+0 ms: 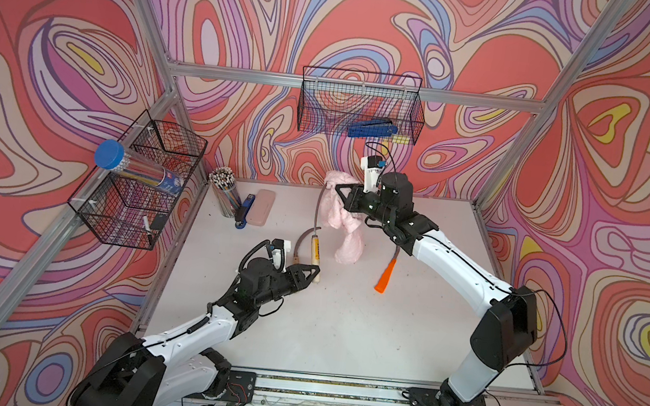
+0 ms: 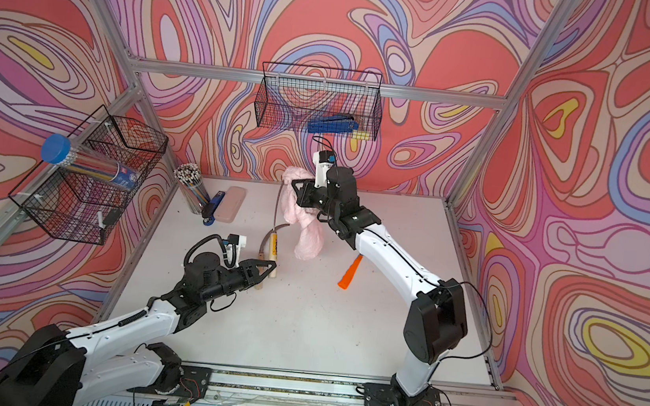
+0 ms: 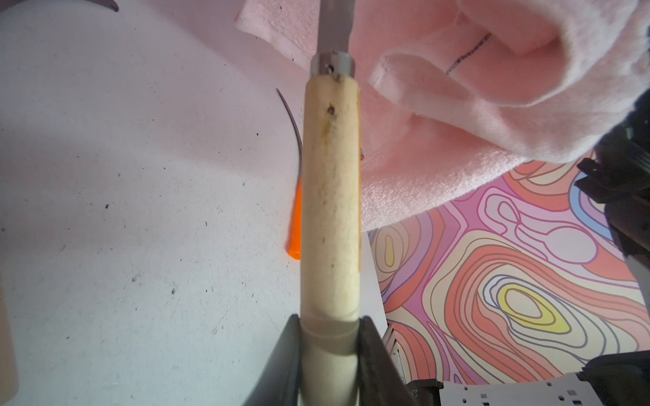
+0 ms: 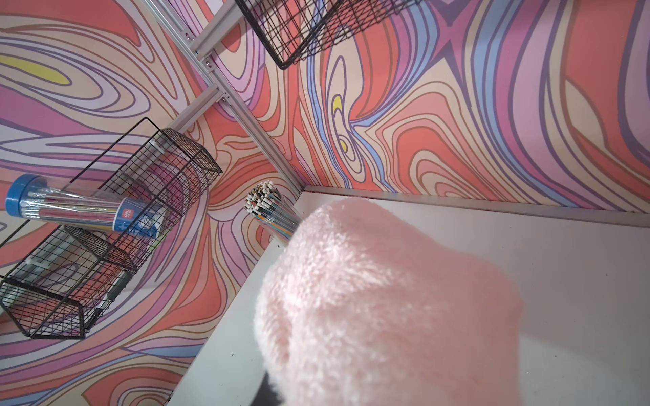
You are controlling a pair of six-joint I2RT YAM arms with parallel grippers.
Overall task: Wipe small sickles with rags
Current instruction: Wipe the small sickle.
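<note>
Left gripper (image 1: 314, 273) clamps the seemingly stiff, dark-bladed, pale-wood-handled sickle (image 1: 315, 252) by its butt; right gripper (image 1: 339, 192) pinches the limp pink terry rag (image 1: 348, 243).

Table (image 1: 342, 337) is showing dark specks and scuffs. Rear basket (image 1: 326, 101) is hanging from the rail (image 1: 246, 76) along the back wall (image 1: 375, 20). A blue tool (image 1: 370, 128) is lying inside it, with a yellow item (image 1: 400, 140) just beside, too small to identify. Side basket (image 1: 123, 228) is hanging on the left wall. A pencil tube (image 1: 141, 172) is lying tilted in it, with its blue cap (image 1: 109, 153) sticking out past the rim. Pencil cup (image 1: 225, 197) is standing upright in the table's rear left corner. Stapler (image 1: 244, 212) and pink case (image 1: 263, 208) are lying side by side just beside the cup.
</note>
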